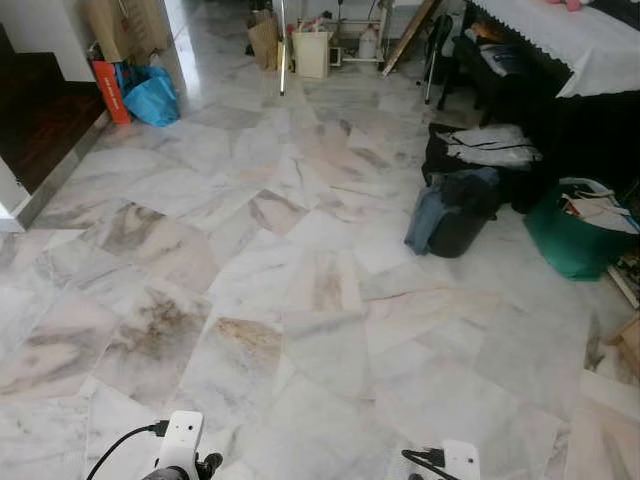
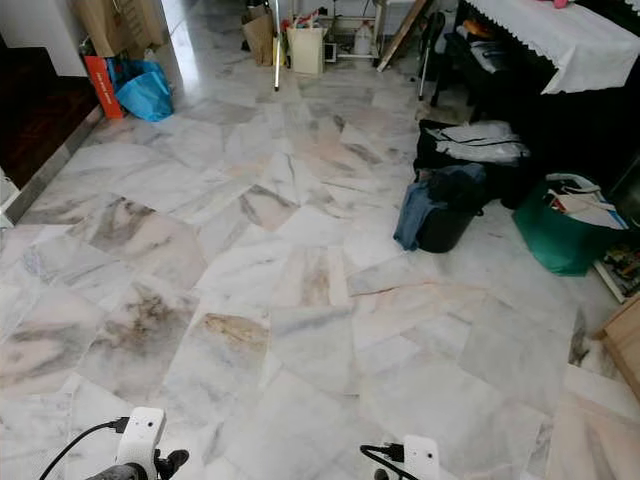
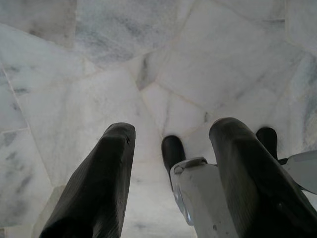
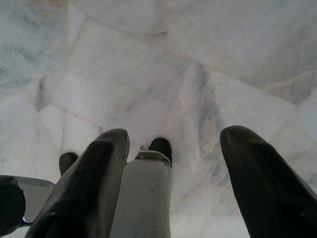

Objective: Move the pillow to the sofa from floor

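The marble floor [image 1: 300, 300] was shiny. A blue bag [image 1: 152, 96] and green bag [image 1: 572, 235] sat at its far edges. The left claw [image 3: 171, 148] and right claw [image 4: 173, 148] hung spread apart.

Marble floor [image 1: 300, 330]; dark bags [image 1: 455, 210], green basket [image 1: 575, 240], blue bag [image 1: 152, 97].

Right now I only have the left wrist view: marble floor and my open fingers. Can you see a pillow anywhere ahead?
Observer: I can't pick one out. Ahead on the right a dark bag with blue cloth draped on it lies on the floor.
Operator: Anything beyond it?
Observer: A green bag stuffed with papers, beside a table under a white cloth.
Operator: And my right gripper?
Observer: The right gripper hangs open and empty over the marble floor.
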Motion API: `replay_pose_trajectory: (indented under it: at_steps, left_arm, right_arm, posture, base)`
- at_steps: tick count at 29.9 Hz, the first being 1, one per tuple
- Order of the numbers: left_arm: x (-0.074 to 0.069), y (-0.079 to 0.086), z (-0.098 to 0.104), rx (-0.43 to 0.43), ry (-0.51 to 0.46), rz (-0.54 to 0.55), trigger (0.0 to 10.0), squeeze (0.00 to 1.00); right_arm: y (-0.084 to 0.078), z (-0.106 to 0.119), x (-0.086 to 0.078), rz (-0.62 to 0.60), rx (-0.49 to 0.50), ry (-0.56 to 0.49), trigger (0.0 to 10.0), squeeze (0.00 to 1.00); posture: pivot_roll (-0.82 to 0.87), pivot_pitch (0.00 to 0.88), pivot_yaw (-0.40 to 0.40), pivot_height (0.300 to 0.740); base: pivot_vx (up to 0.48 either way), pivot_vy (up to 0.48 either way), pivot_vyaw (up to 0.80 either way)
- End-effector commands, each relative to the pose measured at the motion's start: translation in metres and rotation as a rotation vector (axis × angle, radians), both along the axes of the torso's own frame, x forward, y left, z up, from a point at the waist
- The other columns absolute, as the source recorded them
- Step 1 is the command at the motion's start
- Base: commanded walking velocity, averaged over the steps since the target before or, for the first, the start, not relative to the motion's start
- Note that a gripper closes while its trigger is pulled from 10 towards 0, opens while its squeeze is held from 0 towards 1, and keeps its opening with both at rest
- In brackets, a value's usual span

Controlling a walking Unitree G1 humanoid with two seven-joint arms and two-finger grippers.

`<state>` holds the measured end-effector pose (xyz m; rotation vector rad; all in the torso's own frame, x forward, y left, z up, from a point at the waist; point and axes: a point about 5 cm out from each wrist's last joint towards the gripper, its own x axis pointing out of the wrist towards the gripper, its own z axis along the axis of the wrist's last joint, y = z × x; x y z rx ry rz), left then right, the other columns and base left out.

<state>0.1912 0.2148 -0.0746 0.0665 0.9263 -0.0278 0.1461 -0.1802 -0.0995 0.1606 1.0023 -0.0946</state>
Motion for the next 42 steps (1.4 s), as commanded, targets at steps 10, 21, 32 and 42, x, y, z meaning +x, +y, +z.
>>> replay_pose_trajectory:
  at_steps: [10, 21, 32, 42]
  left_arm:
    - [-0.009, 0.007, -0.002, -0.029, -0.003, 0.024, 10.0, 0.00]
    - [-0.008, 0.006, -0.001, -0.040, -0.022, 0.025, 10.0, 0.00]
    - [-0.010, 0.013, 0.000, -0.035, -0.036, 0.043, 10.0, 0.00]
    - [-0.010, 0.014, 0.000, -0.032, -0.035, 0.046, 10.0, 0.00]
  right_arm:
    - [-0.005, 0.002, 0.003, -0.041, -0.107, -0.022, 10.0, 0.00]
    - [-0.042, 0.025, 0.036, -0.138, -0.150, -0.200, 10.0, 0.00]
    - [-0.027, 0.042, 0.059, -0.085, -0.095, -0.410, 10.0, 0.00]
    - [-0.042, 0.053, 0.047, -0.102, -0.173, -0.587, 10.0, 0.00]
  posture:
    - [0.01, 0.000, -0.036, 0.740]
    - [0.02, 0.000, -0.030, 0.740]
    - [0.01, 0.000, -0.022, 0.740]
    - [0.01, 0.000, -0.018, 0.740]
  base:
    - [0.000, 0.000, 0.00]
    - [0.000, 0.000, 0.00]
    - [0.000, 0.000, 0.00]
    - [0.000, 0.000, 0.00]
